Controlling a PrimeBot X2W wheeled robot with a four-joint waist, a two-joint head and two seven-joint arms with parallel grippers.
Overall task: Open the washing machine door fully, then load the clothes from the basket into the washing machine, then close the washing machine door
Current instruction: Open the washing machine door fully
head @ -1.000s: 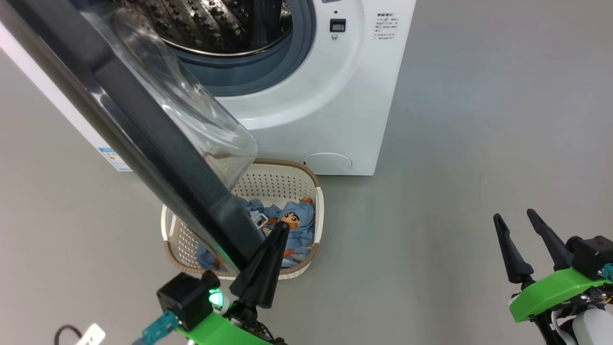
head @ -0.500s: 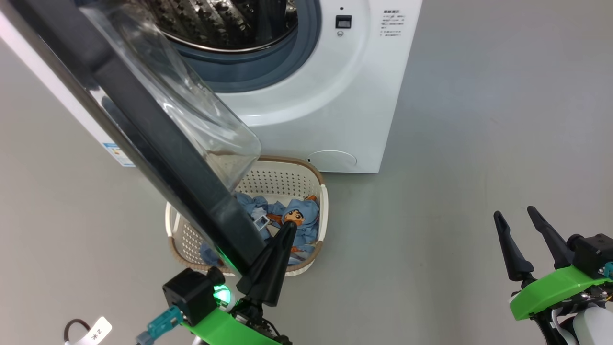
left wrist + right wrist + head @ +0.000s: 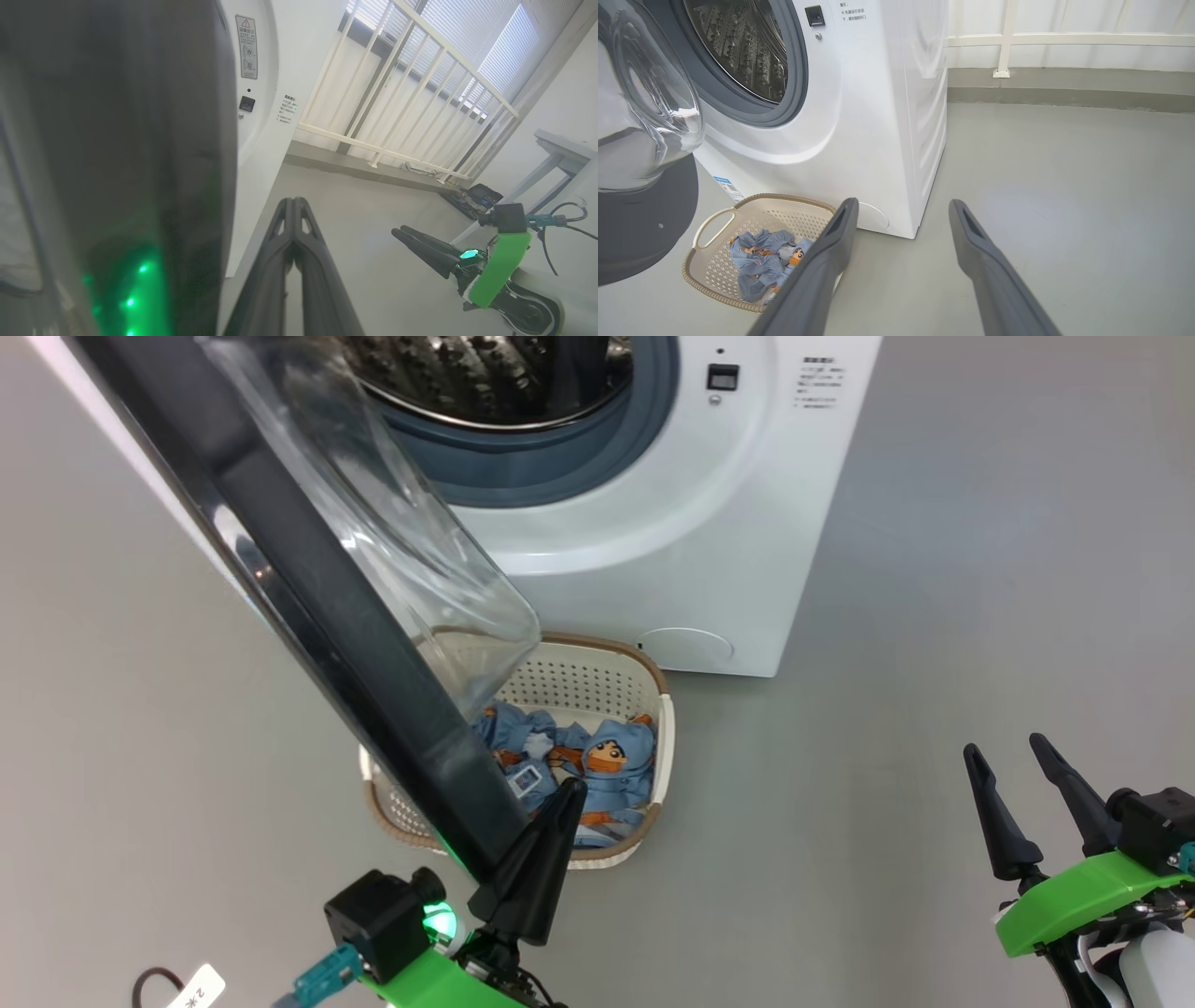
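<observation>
While the washing machine door (image 3: 317, 607) stands swung open, its wide glossy black rim cuts slantwise across the head view. Its clear, bulging glass bowl (image 3: 411, 551) hangs over the basket (image 3: 597, 677). That basket is cream perforated plastic with a brown woven-look rim. It sits on the smooth grey floor (image 3: 934, 616), close in front of the boxy white washing machine (image 3: 672, 523). The machine's dimpled steel drum (image 3: 495, 373) and grey-blue rubber seal (image 3: 560, 476) lie exposed. Crumpled light blue clothes (image 3: 611, 770) printed with cartoon faces lie inside the basket. The left gripper (image 3: 565, 793) has its two dark tapered fingers pressed together on nothing. It points up just beside the door's lower edge, its tip crossing the clothes in the head view. The right gripper (image 3: 1005, 747), well off to the right, is spread apart and empty.
</observation>
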